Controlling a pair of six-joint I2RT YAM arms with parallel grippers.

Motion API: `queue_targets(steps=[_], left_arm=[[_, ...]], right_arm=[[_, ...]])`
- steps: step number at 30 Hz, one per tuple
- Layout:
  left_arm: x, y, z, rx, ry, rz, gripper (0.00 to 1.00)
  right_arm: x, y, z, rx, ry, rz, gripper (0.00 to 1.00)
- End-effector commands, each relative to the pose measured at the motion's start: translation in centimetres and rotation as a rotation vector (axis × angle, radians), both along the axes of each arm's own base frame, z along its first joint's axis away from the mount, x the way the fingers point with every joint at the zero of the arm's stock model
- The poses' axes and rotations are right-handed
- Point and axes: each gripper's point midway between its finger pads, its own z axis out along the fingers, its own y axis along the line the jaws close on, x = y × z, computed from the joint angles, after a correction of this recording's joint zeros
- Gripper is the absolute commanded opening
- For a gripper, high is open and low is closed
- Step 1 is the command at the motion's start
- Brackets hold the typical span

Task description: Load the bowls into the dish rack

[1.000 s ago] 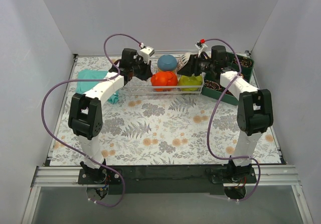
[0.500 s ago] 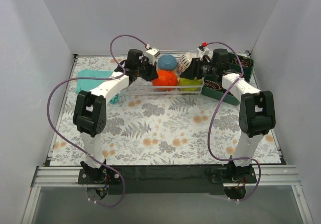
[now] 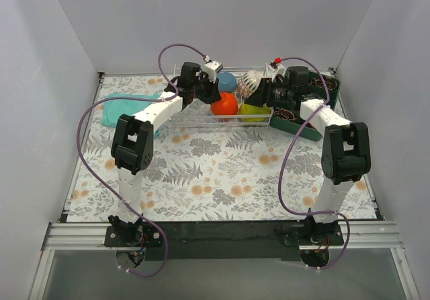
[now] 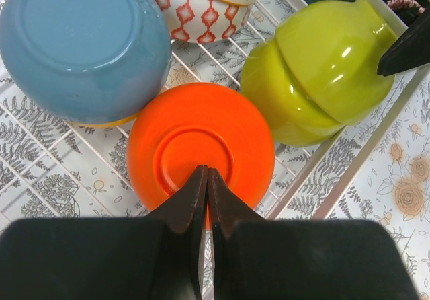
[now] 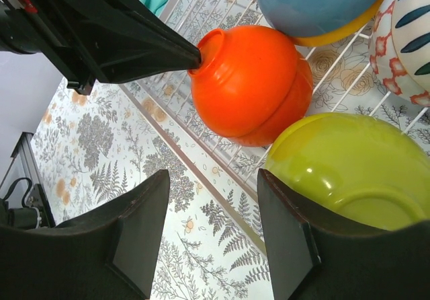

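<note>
The white wire dish rack (image 3: pixel 188 121) stands at the back of the table. In it lie two nested red-orange bowls (image 3: pixel 226 104) on their sides, a blue bowl (image 3: pixel 227 81) over an orange-yellow rim, a white patterned bowl (image 3: pixel 250 80) and lime-green bowls (image 3: pixel 254 112). My left gripper (image 3: pixel 209 96) is shut, and its tips (image 4: pixel 207 173) press on one red-orange bowl's base (image 4: pixel 200 145). My right gripper (image 5: pixel 211 229) is open and empty, over the rack's front rail (image 5: pixel 201 169), next to the lime-green bowls (image 5: pixel 349 172). The red-orange bowls touch them.
A dark green compartment tray (image 3: pixel 306 129) of small items sits right of the rack, under the right arm. A teal cloth (image 3: pixel 121 107) lies at the left of the rack. White walls close in the floral table on three sides.
My left gripper has moved right along the rack, and the red-orange bowls have moved right with it, up against the lime-green bowls. The right gripper has shifted slightly.
</note>
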Motion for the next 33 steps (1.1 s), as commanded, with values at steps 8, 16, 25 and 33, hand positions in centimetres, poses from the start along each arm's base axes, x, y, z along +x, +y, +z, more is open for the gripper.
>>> queue_targets(steps=[8,16,25,33], left_arm=[[-1.2,0.2,14.9,-0.112,-0.235,0.009,0.26],[-3.3,6.2,15.6,0.032,-0.325,0.2,0.92],[-3.7,20.5,9.3,0.25,-0.342,0.553,0.98],[-5.2,25.5,3.5,0.258,-0.187,0.635,0.98]], right_arm=[[2.4,-3.5,4.5,-0.199,-0.235,-0.133,0.68],[2.9,-6.6,5.4,-0.327,-0.265,-0.284,0.99],[-0.9,-12.8,5.9,-0.539,-0.198,-0.538,0.99],[-7.5,-17.2,2.7,-0.729,-0.143,-0.603,0.98]])
